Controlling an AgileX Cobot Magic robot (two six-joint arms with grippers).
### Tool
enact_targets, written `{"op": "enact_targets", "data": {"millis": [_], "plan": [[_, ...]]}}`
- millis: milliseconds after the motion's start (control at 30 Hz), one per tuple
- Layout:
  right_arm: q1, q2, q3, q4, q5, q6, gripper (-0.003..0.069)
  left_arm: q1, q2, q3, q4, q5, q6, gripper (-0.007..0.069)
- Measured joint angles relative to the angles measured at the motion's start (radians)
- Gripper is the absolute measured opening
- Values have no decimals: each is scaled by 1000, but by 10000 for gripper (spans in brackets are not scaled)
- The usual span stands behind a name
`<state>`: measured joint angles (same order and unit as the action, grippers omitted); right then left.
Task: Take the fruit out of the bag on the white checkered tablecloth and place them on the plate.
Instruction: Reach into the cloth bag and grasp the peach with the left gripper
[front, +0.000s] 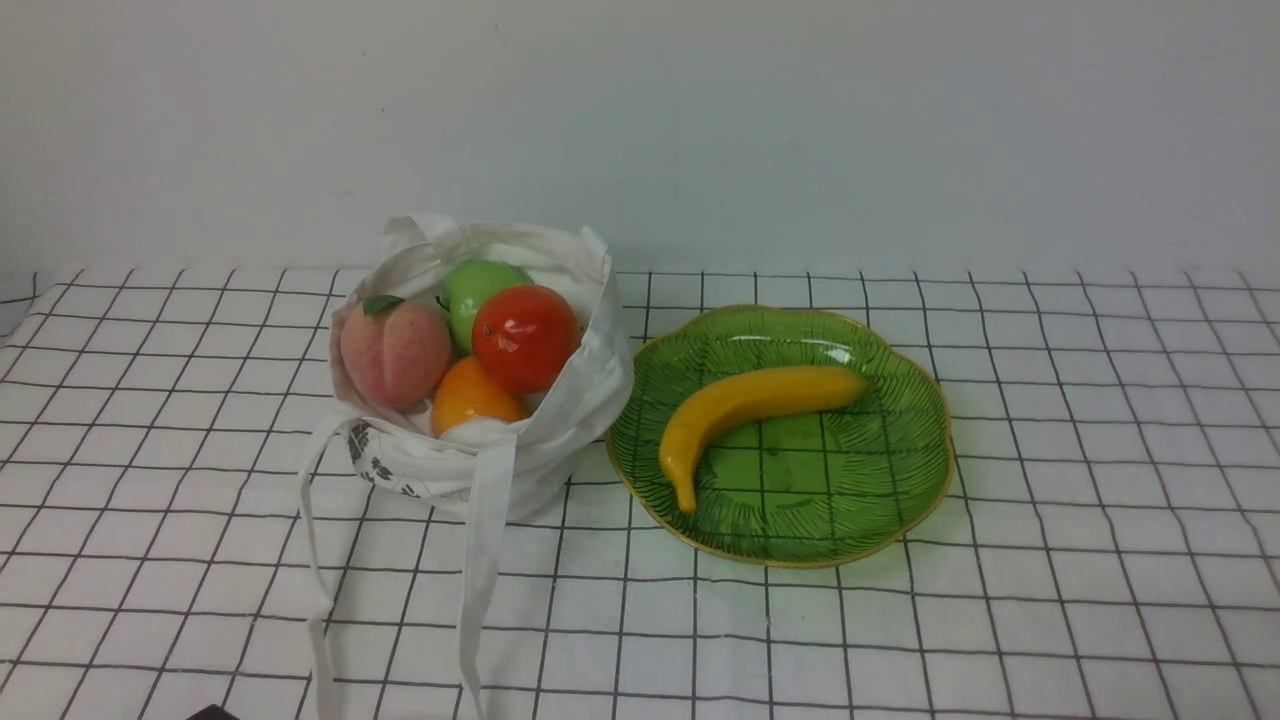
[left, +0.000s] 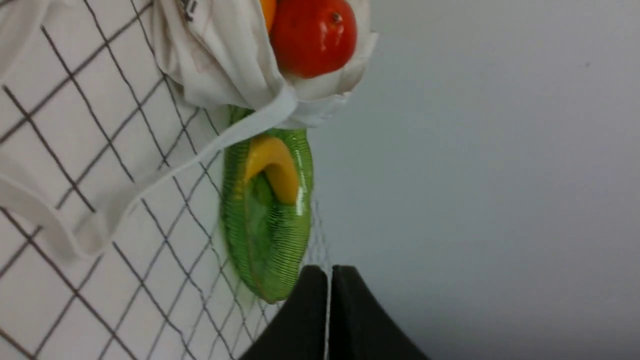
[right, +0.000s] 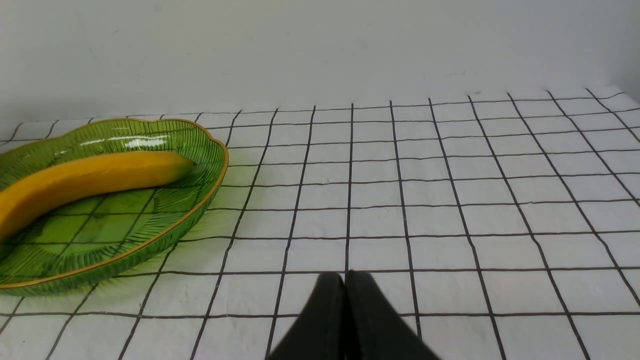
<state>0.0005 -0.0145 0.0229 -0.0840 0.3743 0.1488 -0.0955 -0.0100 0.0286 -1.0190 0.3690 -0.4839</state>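
Note:
The white cloth bag (front: 560, 420) stands open on the white checkered tablecloth (front: 1100, 500), left of centre. In it lie a pink peach (front: 395, 352), a green apple (front: 470, 290), a glossy red fruit (front: 525, 337) and an orange one (front: 470, 395). The green glass plate (front: 900, 440) sits right of the bag and holds a yellow banana (front: 745, 405). My left gripper (left: 329, 272) is shut and empty, well short of the bag (left: 225, 60) and the plate (left: 265, 240). My right gripper (right: 344, 277) is shut and empty above the cloth, right of the plate (right: 125, 235).
The bag's long straps (front: 485, 560) trail over the cloth toward the near edge. A plain pale wall (front: 800, 120) stands close behind the table. A small dark corner (front: 212, 712) shows at the bottom edge of the front view.

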Motion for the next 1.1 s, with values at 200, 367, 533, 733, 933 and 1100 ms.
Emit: {"op": "enact_targets", "data": {"millis": [200, 367, 533, 733, 933, 1100], "plan": [[0, 0, 0, 0, 0, 0, -14, 0, 0, 0, -13, -66, 150, -8], [0, 0, 0, 0, 0, 0, -14, 0, 53, -114, -12, 21, 375, -8], [0, 0, 0, 0, 0, 0, -14, 0, 338, -394, 126, 251, 531, -8], [0, 0, 0, 0, 0, 0, -14, 0, 772, -635, 404, 499, 556, -4], [0, 0, 0, 0, 0, 0, -14, 0, 1142, -867, 499, 508, 561, 77], [0, 0, 0, 0, 0, 0, -14, 0, 1380, -1038, 489, 484, 557, 240]]}}
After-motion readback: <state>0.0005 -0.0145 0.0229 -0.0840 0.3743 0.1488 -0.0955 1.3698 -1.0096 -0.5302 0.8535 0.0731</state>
